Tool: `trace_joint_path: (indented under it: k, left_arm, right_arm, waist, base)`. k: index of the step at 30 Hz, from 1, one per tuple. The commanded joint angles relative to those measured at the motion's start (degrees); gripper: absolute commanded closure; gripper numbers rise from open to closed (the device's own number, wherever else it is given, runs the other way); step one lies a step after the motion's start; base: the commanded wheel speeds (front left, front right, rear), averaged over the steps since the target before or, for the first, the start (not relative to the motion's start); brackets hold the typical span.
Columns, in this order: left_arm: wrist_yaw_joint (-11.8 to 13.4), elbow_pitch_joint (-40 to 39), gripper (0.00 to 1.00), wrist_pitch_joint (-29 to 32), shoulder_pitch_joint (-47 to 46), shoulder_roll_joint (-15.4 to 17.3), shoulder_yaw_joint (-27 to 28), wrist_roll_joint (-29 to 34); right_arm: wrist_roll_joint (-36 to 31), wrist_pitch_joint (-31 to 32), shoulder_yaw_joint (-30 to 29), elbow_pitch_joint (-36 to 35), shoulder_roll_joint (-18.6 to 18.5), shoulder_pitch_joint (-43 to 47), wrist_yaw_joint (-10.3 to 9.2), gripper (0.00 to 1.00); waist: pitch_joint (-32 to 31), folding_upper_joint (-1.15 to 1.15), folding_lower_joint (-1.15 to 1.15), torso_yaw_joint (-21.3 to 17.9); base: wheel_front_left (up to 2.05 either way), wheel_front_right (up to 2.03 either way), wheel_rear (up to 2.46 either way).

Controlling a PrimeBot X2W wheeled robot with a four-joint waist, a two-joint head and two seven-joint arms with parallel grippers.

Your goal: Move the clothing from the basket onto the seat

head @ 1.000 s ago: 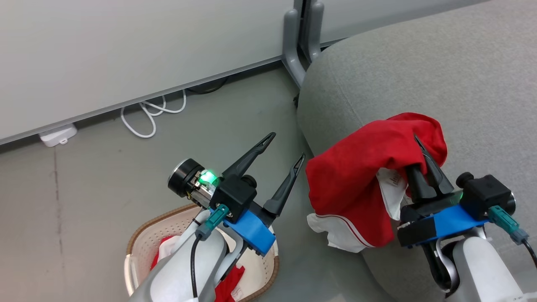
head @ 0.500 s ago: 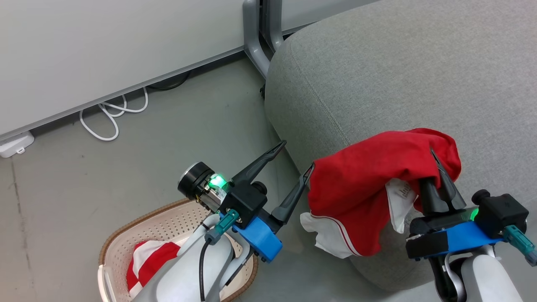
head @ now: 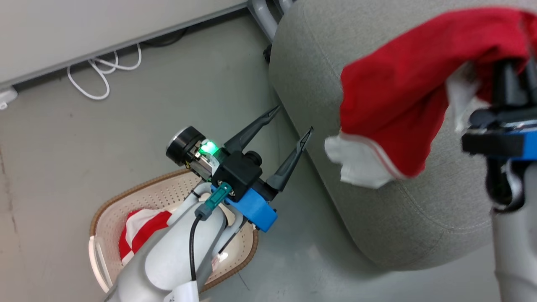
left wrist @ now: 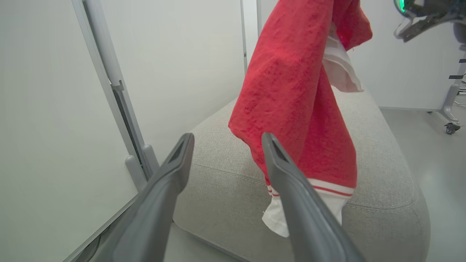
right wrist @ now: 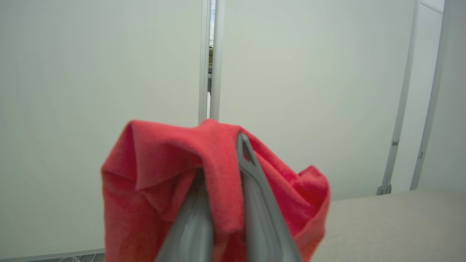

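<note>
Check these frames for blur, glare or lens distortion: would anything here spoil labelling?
Head view: the right gripper and the clothing it holds are smeared; the left gripper is crisp, its green light blooming slightly. Left wrist view: near fingers soft, panel frame slanting, likely from the wide lens. Right wrist view: fingers and fabric soft, wall sharper; flat light, no glare.

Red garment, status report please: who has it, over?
Right gripper shut on red garment, hanging over edge of grey seat. Left gripper open, empty, above basket. One red-and-white garment in basket. Path clear.
</note>
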Motion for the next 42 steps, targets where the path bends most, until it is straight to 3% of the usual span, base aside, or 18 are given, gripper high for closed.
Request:
trace_joint_path:
  k: [1,11,15,17,24,31,32,33,34,42]
  left_arm:
    - [-0.1,-0.4,0.0,-0.2,-1.8,0.5,0.4,0.5]
    - [-0.1,-1.9,0.0,-0.2,-9.6,2.5,-0.5,2.6]
    - [-0.1,-2.9,0.0,-0.2,-11.5,3.7,-0.2,3.4]
    - [0.0,-3.6,0.0,-0.2,-12.3,4.4,0.0,3.7]
    - [0.3,-4.1,0.0,-0.1,-13.1,4.5,-0.4,4.1]
    - [0.5,-4.2,0.0,-0.2,-12.7,3.8,-0.8,3.7]
    - [0.5,-4.1,0.0,-0.2,-12.6,3.8,-0.7,3.7]
    - [0.5,-4.1,0.0,-0.2,-12.3,3.8,-0.7,3.6]
    - [0.6,-4.1,0.0,-0.2,-12.0,3.8,-0.6,3.5]
    - [1.1,-4.5,0.0,-0.2,-8.3,2.3,0.6,2.3]
  right_arm:
    - [0.0,0.0,-1.6,-1.0,-0.8,-3.9,0.01,1.0]
    - [0.8,0.0,-18.8,0.5,-11.9,-25.8,0.01,1.0]
    - [1.8,0.0,-23.1,5.1,-15.6,-29.1,0.01,1.0]
    - [1.6,0.0,-23.6,11.0,-16.9,-29.5,0.01,1.0]
    - [0.9,0.0,-22.9,23.6,-14.0,-25.9,0.01,1.0]
    - [1.7,0.0,-23.8,29.5,-11.9,-22.1,0.01,1.0]
    - [1.7,0.0,-23.7,29.2,-11.8,-21.7,0.01,0.93]
    - [1.7,0.0,-23.7,29.0,-11.5,-21.1,0.01,0.55]
    - [1.6,0.0,-23.7,29.0,-11.1,-20.5,0.01,0.0]
    - [0.5,0.0,-21.5,24.8,-9.6,-11.0,0.0,0.0]
  waist:
    - [4.5,0.0,0.0,1.1]
    - [18.7,0.0,0.0,4.2]
    - [22.7,0.0,0.0,4.4]
    - [24.6,0.0,0.0,4.4]
    - [26.5,0.0,0.0,4.8]
    - [25.6,0.0,0.0,5.7]
    - [25.3,0.0,0.0,5.6]
    - [24.9,0.0,0.0,5.6]
    - [24.5,0.0,0.0,5.6]
    - [17.4,0.0,0.0,6.4]
  base:
    - [0.0,0.0,0.0]
    - [0.0,0.0,0.0]
    - [0.0,0.0,0.0]
    - [0.0,0.0,0.0]
    - [0.0,0.0,0.0]
    - [0.0,0.0,0.0]
    - [0.0,0.0,0.0]
    - [0.0,0.0,0.0]
    - [0.0,0.0,0.0]
    - [0.0,0.0,0.0]
